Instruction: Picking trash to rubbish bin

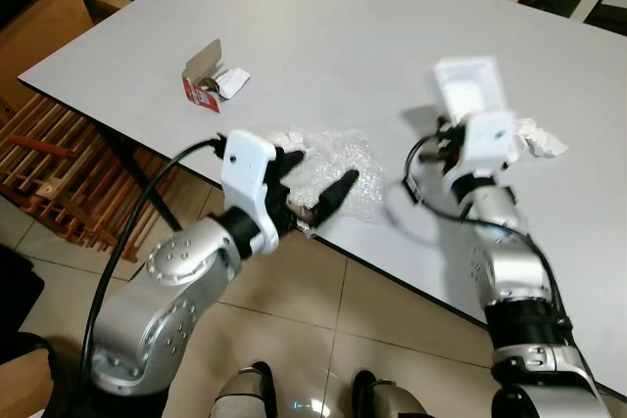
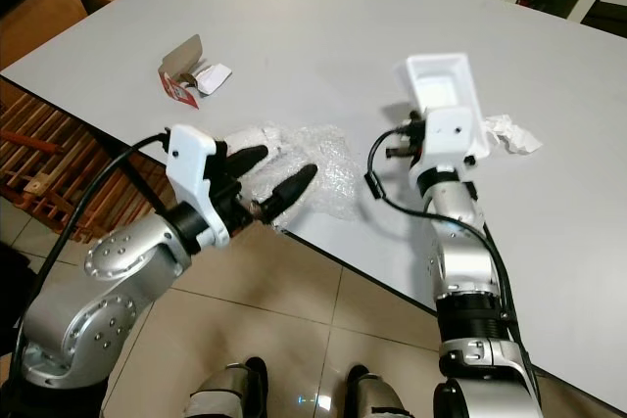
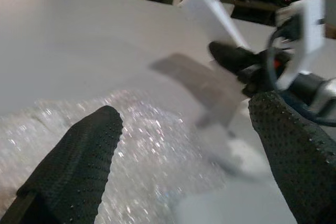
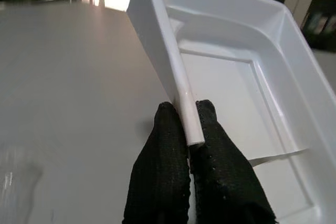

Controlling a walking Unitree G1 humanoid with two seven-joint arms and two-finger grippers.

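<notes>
Left gripper (image 1: 312, 181) is being held spread over crumpled clear bubble wrap (image 1: 328, 163) at grey table (image 1: 323, 36) edge | right gripper (image 4: 188, 129) is being kept pinched on white plastic tray (image 4: 236, 72) rim | advice: fingers should be lowered astride wrap, squeezed firmly | wrap is lying directly beneath, between fingers.

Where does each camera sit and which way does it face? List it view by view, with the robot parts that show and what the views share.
Left eye view: on the head, looking down at the grey table; both silver arms show.
Right eye view: same scene, slightly shifted.
Left wrist view: along the open left gripper over the bubble wrap.
Right wrist view: along the right gripper, shut on the white tray.
Shared: the tray and bubble wrap appear in the eye views and left wrist view.
</notes>
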